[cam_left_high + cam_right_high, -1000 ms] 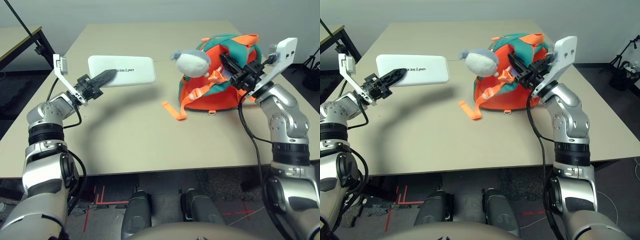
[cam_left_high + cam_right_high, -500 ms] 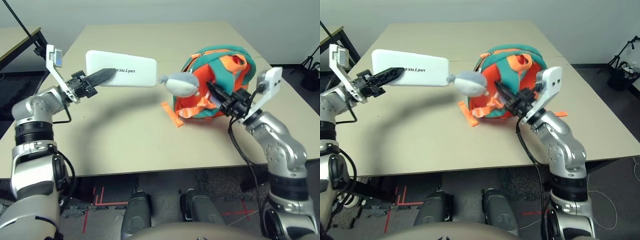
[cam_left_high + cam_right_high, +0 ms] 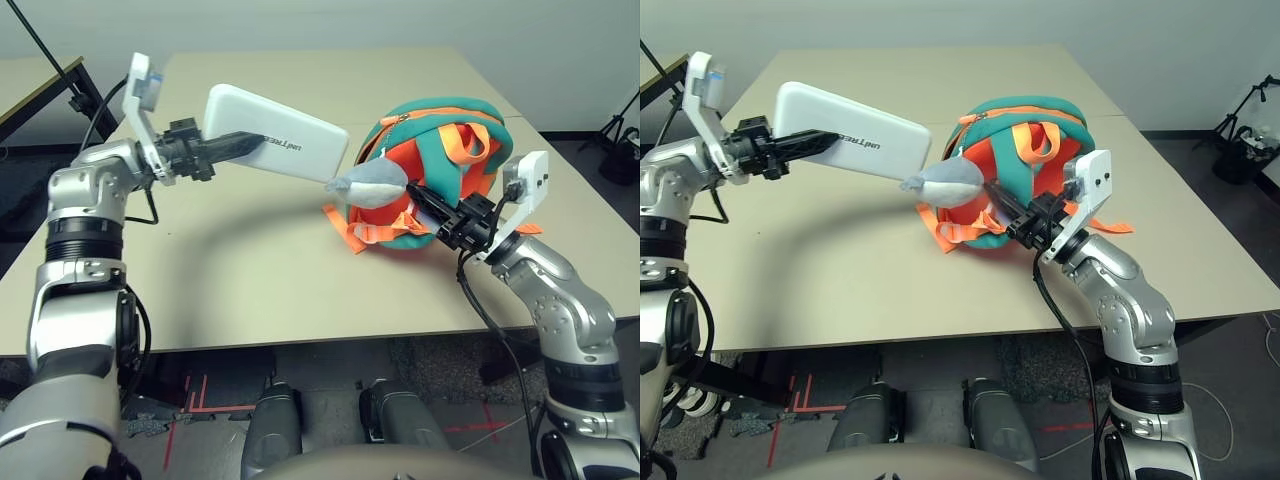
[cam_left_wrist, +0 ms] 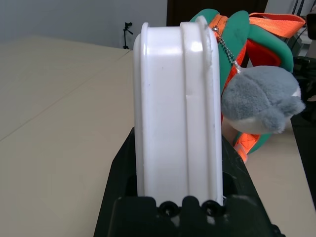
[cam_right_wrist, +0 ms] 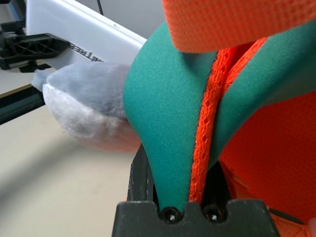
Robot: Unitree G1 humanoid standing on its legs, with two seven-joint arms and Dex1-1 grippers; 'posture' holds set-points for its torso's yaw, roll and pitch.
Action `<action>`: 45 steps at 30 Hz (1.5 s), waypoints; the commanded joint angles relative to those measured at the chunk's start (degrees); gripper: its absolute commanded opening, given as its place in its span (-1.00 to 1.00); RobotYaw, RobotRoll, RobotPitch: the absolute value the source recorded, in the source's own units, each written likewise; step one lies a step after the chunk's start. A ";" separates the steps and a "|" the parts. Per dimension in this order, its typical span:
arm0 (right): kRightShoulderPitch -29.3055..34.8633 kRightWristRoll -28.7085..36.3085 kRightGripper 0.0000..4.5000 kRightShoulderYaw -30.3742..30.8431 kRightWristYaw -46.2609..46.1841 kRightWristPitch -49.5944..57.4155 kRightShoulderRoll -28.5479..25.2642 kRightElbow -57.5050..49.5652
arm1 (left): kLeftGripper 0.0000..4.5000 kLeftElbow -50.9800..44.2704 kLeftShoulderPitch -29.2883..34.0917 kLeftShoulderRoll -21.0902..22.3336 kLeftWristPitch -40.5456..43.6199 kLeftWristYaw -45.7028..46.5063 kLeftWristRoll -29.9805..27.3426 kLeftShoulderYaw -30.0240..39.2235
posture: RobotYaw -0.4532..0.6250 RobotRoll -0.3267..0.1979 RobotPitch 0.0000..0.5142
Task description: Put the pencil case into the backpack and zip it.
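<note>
Left eye view: left tool (image 3: 232,147) clamped on one end of the case (image 3: 277,146), held in the air above the desk (image 3: 240,270), far end tilted down toward the backpack (image 3: 440,170). Dark lettering visible on the case's broad white face. Backpack on the desk's right part, teal and orange, straps (image 3: 360,232) trailing on the desktop at its near left side. Grey plush (image 3: 370,187) hanging at the backpack's left, just below the case's far end, touching or nearly so, cannot tell which. Right tool (image 3: 420,197) reaching from the right, fingers narrow, pinching a teal strip with orange edging on the backpack's front.

Left wrist view: case (image 4: 176,113) edge-on between the black fingers (image 4: 118,168), plush (image 4: 261,103) on a bead chain just beyond.

Right wrist view: teal fabric (image 5: 168,123) gripped between the fingers, plush (image 5: 89,108) and case (image 5: 84,34) behind.
</note>
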 commanded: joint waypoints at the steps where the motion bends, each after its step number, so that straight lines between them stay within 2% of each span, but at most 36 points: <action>1: -0.32 0.60 -0.94 1.09 0.74 -0.14 0.01 -0.41 | -0.38 2.58 -3.51 -2.22 -3.33 -1.75 1.50 -0.91 | -0.46 0.25 -0.98; 13: 0.08 0.20 -0.94 0.96 0.18 -0.27 -0.35 -1.54 | -0.38 5.10 -8.49 -7.47 -3.58 -5.14 1.76 -0.90 | -0.53 0.25 -1.00; 21: -0.12 0.11 -0.94 1.26 0.33 -0.31 -0.85 -1.40 | -0.38 0.10 -8.77 -8.54 -0.73 -6.51 0.38 -0.81 | -0.53 0.25 -1.00; 26: -0.71 -0.16 -0.94 1.67 0.74 -0.48 -1.12 -0.86 | -0.38 -7.87 -7.00 -8.08 4.12 -8.97 -0.25 -2.99 | -0.52 0.25 -1.00; 30: -1.08 -0.32 -0.94 1.94 0.80 -0.62 -1.06 -0.53 | -0.38 -9.99 -6.58 -8.07 5.94 -8.62 -0.60 -2.48 | -0.52 0.25 -1.00; 38: -1.64 -0.98 -0.94 2.38 1.35 -0.96 -1.12 0.07 | -0.39 -9.65 -5.32 -7.82 4.62 -7.86 0.86 -2.76 | -0.52 0.25 -1.00; 45: -2.06 -1.32 -0.94 3.00 1.32 -1.25 -0.77 0.39 | -0.39 -7.64 -3.16 -9.93 -0.71 -4.81 2.75 -3.01 | -0.52 0.25 -1.00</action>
